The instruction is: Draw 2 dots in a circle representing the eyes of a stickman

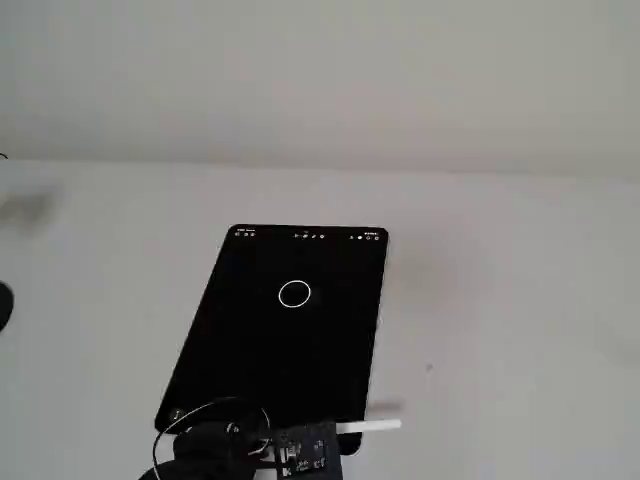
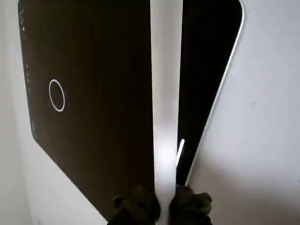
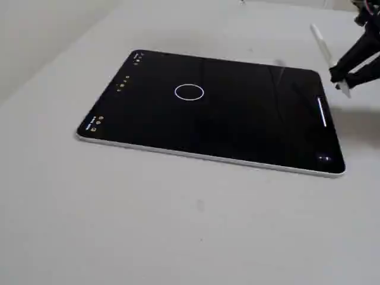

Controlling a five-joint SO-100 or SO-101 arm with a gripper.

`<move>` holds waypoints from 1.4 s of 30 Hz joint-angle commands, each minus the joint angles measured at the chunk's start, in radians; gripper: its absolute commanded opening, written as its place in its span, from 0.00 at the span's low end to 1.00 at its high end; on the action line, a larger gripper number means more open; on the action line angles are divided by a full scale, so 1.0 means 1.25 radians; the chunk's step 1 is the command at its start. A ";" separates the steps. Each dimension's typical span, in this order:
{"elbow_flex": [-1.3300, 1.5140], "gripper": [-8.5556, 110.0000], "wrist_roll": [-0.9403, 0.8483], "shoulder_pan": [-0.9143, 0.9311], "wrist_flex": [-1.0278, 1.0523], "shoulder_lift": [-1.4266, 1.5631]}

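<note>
A black tablet [image 1: 250, 370] lies on the white table. A thin white circle shows on its screen in both fixed views [image 1: 294, 293] [image 3: 189, 91] and in the wrist view [image 2: 56, 95]. No dots show inside the circle. My gripper [image 2: 161, 207] is shut on a white stylus [image 2: 166, 93]. It sits at the tablet's near end in a fixed view [image 1: 325, 442] and by its right edge in the other [image 3: 340, 76]. The stylus [image 3: 323, 44] is held above the surface, far from the circle. A white bar shows on the screen.
Small white icons [image 1: 310, 236] run along the tablet's far edge. A black cable [image 1: 200, 420] loops over the tablet's near end by the arm. A dark object [image 1: 3, 305] sits at the left edge of the table.
</note>
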 commanded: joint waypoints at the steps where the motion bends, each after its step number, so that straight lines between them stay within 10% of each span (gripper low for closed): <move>1: -0.005 0.07 0.001 -0.001 -0.002 0.007; 35: -0.004 0.07 0.001 -0.001 -0.009 0.007; 42: 0.005 0.07 -0.299 -0.044 -0.252 0.007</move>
